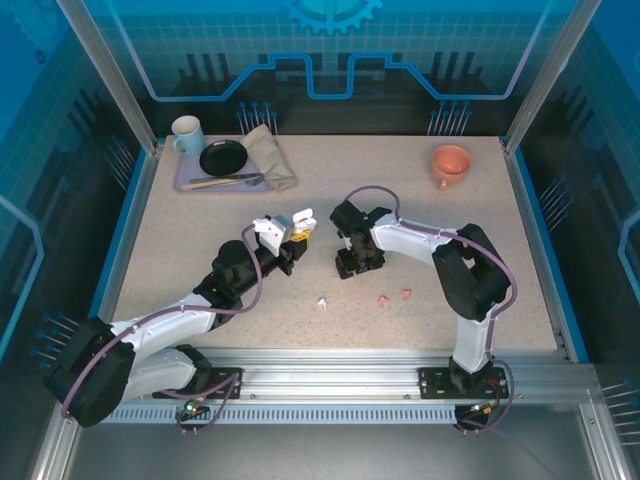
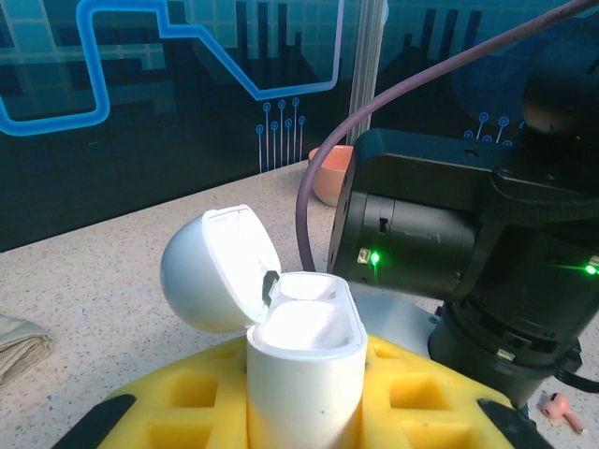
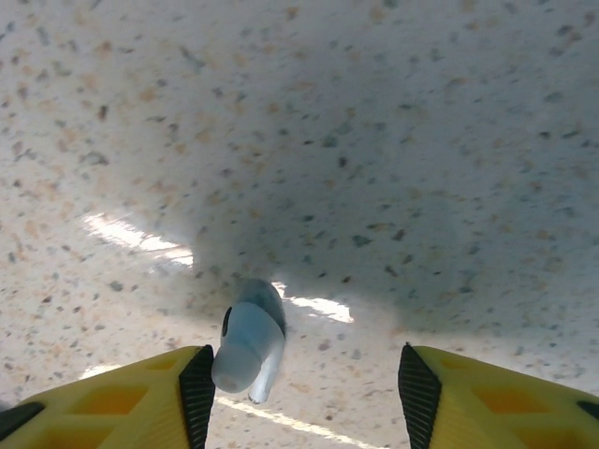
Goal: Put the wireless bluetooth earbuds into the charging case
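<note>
Blue-lit cage, speckled tabletop. Far left corner: tray carrying one mug, one black dish and one folded cloth.

The left arm lies low, running from the near left edge toward the middle, elbow bent and wrist raised. The left gripper is clamped on the charging case, which it holds upright off the table. The left wrist camera adds the lid hinged back. The inside of the case is washed out by glare.

Loose near the middle, toward the near edge: one white earbud, then a pink earbud and a second pink earbud close beside it.

The right arm rises from the near right edge, folds at the elbow and reaches left, wrist pointing down at the table. The right gripper has its fingers apart with a medium gap and grips nothing. The right wrist camera shows another white earbud lying on the table against the left-hand finger pad. Overhead, the gripper covers that spot. That makes four earbuds counted and one case.

Far right corner: one orange cup.
</note>
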Tool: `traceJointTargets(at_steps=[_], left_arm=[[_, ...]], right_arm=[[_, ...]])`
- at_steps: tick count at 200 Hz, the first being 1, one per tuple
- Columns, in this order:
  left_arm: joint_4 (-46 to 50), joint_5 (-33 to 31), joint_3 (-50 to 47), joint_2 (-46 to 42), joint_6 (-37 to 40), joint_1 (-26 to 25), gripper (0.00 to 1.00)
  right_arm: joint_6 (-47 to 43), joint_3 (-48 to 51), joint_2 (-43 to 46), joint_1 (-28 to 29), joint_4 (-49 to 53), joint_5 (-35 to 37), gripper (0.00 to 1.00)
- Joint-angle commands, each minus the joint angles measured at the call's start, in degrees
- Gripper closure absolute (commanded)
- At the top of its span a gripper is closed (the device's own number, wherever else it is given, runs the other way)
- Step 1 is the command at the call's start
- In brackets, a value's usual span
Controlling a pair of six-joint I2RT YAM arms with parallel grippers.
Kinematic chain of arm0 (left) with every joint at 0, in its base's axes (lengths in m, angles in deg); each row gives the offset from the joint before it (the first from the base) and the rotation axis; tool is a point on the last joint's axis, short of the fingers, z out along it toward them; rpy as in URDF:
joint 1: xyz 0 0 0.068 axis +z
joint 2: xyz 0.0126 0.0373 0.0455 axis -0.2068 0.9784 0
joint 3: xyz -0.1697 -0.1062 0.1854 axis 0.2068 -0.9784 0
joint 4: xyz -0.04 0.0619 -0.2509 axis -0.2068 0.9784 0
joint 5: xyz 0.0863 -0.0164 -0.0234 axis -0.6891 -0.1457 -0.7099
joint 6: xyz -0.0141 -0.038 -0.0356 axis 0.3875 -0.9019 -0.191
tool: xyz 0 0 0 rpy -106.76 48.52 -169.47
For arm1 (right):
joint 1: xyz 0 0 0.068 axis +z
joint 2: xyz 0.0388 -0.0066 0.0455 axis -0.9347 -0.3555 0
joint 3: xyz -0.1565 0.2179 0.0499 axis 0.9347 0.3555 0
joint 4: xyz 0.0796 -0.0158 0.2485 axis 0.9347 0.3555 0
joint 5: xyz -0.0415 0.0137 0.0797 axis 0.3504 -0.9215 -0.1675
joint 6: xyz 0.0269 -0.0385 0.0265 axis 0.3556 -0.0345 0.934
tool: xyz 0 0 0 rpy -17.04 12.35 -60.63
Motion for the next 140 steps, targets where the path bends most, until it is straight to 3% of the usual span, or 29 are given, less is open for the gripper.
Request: traceJointTargets(at_steps=[1,84,140], left_arm=[[-1.02,0.73,1.96,-0.24,-0.48,0.58,1.0],[-1.1,0.9,1.93,-0.25,-0.57,0.69,1.0],[-1.47,0.9,1.73,-0.12,-0.83,0.66,1.0]], right_arm=[[-1.07,-0.43,0.52,-2.01,1.33,0.89,0.43],[-0.07,10.04,10.2,-10.22,0.2,-1.56,0.44],[10.87,11.82,14.15,-11.02,-1.88,-10.41,0.43]])
